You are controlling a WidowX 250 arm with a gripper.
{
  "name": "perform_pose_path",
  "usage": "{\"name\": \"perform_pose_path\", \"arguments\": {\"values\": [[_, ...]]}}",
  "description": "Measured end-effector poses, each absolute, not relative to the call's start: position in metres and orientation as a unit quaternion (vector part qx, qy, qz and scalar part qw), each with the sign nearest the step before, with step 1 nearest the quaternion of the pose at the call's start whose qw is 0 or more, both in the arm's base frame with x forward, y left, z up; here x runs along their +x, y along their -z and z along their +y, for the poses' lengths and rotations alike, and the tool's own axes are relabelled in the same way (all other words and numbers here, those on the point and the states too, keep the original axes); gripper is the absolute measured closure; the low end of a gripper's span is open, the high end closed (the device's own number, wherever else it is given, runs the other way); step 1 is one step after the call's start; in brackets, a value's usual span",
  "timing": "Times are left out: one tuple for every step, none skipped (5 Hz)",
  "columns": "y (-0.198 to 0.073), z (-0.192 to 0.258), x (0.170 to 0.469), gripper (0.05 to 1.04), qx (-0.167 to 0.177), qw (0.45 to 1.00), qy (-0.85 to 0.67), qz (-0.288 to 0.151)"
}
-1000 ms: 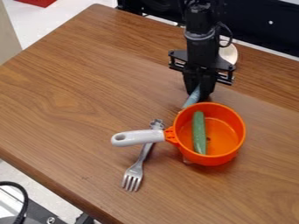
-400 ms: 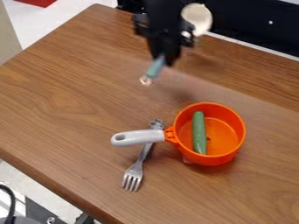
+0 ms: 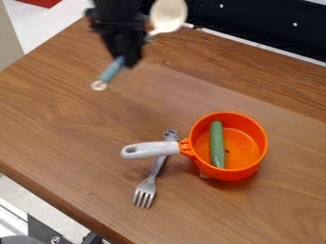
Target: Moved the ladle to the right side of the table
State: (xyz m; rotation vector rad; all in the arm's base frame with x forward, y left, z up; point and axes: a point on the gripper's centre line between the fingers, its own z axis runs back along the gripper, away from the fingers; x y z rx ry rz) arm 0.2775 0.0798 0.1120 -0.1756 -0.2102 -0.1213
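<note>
ladle [image 3: 168,15] gripped by its blue handle in the black claw [image 3: 130,60], green cucumber [image 3: 217,145] contained in orange pan [image 3: 246,147]

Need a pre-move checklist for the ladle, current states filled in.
1. Ladle held by the gripper: ok, gripped at its blue handle.
2. Ladle apart from the orange pot: ok.
3. Green vegetable inside the pot: ok.
4. Fork clear of the pot's handle: not ok, the handle crosses over it.
5. Ladle set down on the table: not ok, held up.
6. Exact height above the table: cannot tell.
</note>
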Motion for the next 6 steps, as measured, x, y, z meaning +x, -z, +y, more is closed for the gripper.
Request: {"name": "perform_pose_path", "arguments": {"values": [[-0.097, 0.098, 0.243, 0.85, -0.106, 0.988, 0.057, -0.095], [-0.075, 0.1, 0.218, 0.85, -0.107, 0.986, 0.094, -0.084], [-0.054, 0.1, 0.21, 0.85, -0.088, 0.985, 0.108, -0.104], [-0.046, 0.097, 0.215, 0.85, -0.095, 0.985, 0.068, -0.129], [-0.041, 0.095, 0.213, 0.85, -0.096, 0.985, 0.039, -0.135], [-0.039, 0.092, 0.214, 0.85, -0.095, 0.987, 0.016, -0.131]]}}
